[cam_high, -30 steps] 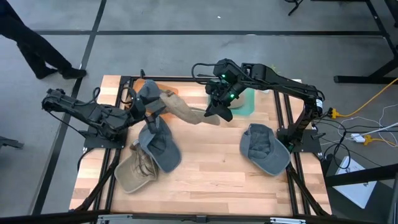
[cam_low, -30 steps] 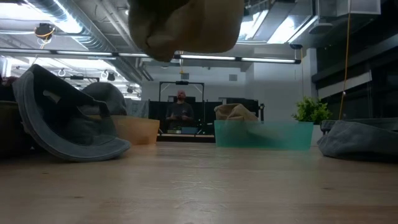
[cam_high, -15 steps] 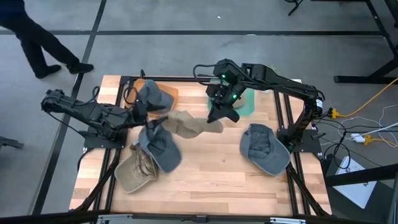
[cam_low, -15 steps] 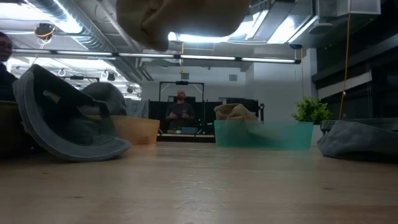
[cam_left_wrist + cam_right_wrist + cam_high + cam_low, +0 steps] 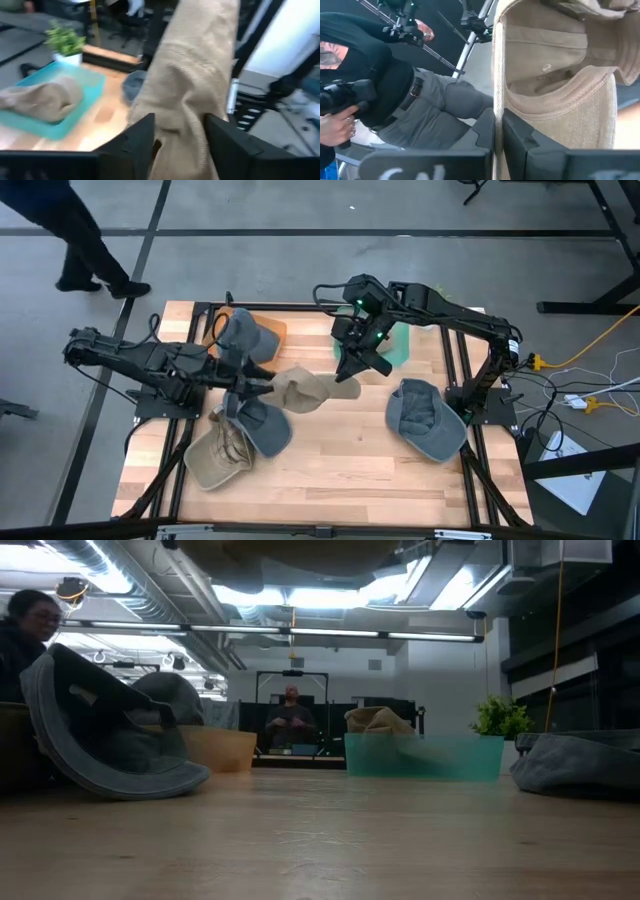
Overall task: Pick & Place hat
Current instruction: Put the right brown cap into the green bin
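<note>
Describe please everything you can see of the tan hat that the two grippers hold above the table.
The tan hat is a soft cap of beige, corduroy-like fabric with stitched seams. It hangs in the air over the middle of the wooden table, stretched between the arms. The right gripper is shut on its edge, and the right wrist view shows its pale inside. The left gripper has its fingers on either side of the opposite end.

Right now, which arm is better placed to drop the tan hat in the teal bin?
Right. Its claw is shut on the tan hat and sits beside the teal bin; the left claw is farther away.
</note>
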`<state>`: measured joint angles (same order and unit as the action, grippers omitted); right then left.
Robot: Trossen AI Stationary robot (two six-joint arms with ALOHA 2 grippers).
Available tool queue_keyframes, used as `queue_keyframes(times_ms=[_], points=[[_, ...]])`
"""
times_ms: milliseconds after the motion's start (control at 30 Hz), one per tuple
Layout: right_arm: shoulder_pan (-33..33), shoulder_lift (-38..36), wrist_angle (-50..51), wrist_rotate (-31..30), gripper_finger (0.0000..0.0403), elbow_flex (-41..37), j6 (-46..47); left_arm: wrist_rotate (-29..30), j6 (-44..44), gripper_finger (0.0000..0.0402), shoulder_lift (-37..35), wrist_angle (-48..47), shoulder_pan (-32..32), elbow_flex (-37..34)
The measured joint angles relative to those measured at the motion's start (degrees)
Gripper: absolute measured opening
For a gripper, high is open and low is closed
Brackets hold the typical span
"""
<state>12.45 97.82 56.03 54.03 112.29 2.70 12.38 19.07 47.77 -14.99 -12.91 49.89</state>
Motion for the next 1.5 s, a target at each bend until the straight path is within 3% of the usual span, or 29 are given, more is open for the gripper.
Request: queue_keyframes(times_ms=[233,433,667,867,1033,1167,1300,1500], points=[[0.0,0.0,-0.1,1.0,0.0026,0.0,-2.1,-10.7,-1.1,0.0018,0.0,8.0,0.0,0.0],[0.0,-0.1,-0.2,9.2,0.0030,0.0,-8.2,-20.5,-0.2,0.0004,0.0,19.7,0.0,0.0],[0.2,-0.1,-0.2,7.0,0.0093,0.1,-7.5,-22.6,3.4,0.0003,0.0,25.9,-0.1,0.0],[0.2,-0.1,-0.1,-4.6,0.0165,0.1,-6.1,-18.8,9.6,0.0003,0.0,25.1,-0.1,0.0],[-0.5,-0.1,-0.1,-12.7,0.0205,0.1,-7.7,-10.9,14.4,0.0003,0.0,25.0,0.0,0.0],[-1.6,-0.1,-0.1,-16.3,0.0216,0.1,-8.0,-3.3,18.5,0.0003,0.0,22.4,0.0,0.0],[-3.1,-0.1,-1.6,-23.7,0.0218,0.1,-8.3,4.7,23.8,0.0004,0.0,20.4,0.0,0.0],[-5.3,-0.1,-9.4,-33.7,0.0218,0.1,-6.7,10.7,25.2,0.0003,0.0,20.3,0.0,0.0]])
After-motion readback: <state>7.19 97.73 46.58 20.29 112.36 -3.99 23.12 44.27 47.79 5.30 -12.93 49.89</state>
